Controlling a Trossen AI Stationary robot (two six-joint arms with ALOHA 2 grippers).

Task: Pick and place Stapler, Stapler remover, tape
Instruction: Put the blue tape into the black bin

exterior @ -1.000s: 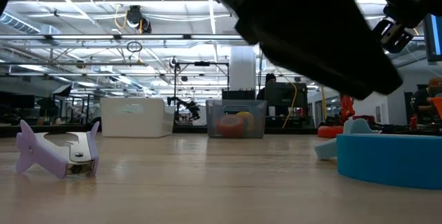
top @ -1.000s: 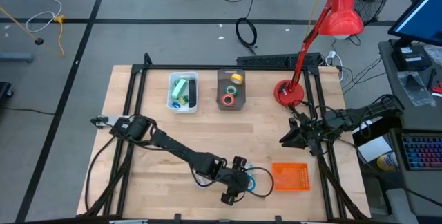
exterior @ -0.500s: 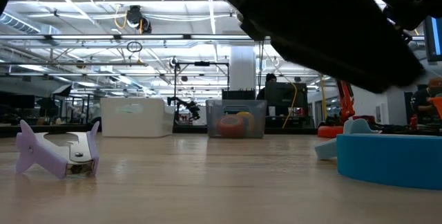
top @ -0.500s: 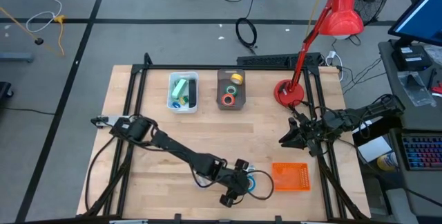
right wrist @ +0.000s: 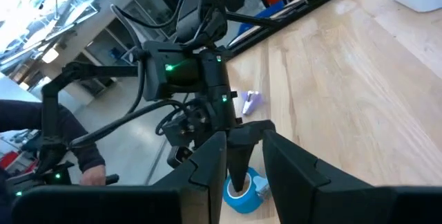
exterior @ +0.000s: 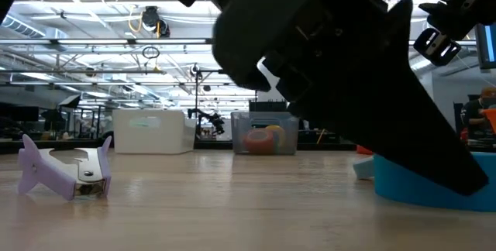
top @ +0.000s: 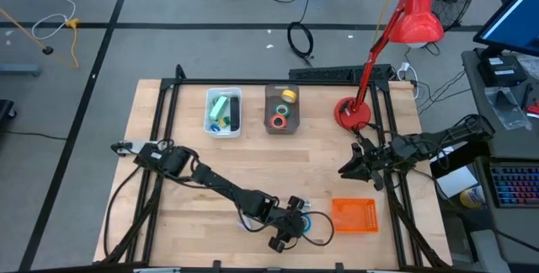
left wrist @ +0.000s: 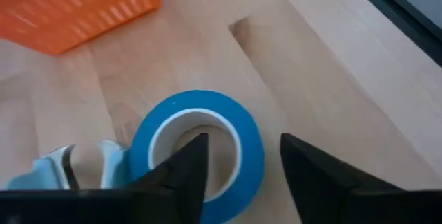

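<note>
Left hand (left wrist: 238,165) straddles blue tape (left wrist: 197,151) rim beside orange basket (left wrist: 76,6).

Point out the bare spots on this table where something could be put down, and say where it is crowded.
Bare wood lies between the two bins, white and dark, and the left arm, and also left of the white bin. The near edge is crowded: the left gripper straddles one wall of the blue tape, beside the orange basket. The right gripper waits by the red lamp.

I see a pale wooden worktop (top: 210,172). On it, the blue tape roll (left wrist: 199,151) lies flat right at the left jaws, the orange basket (top: 353,216) just beyond; two bins (top: 224,111) sit far off.
</note>
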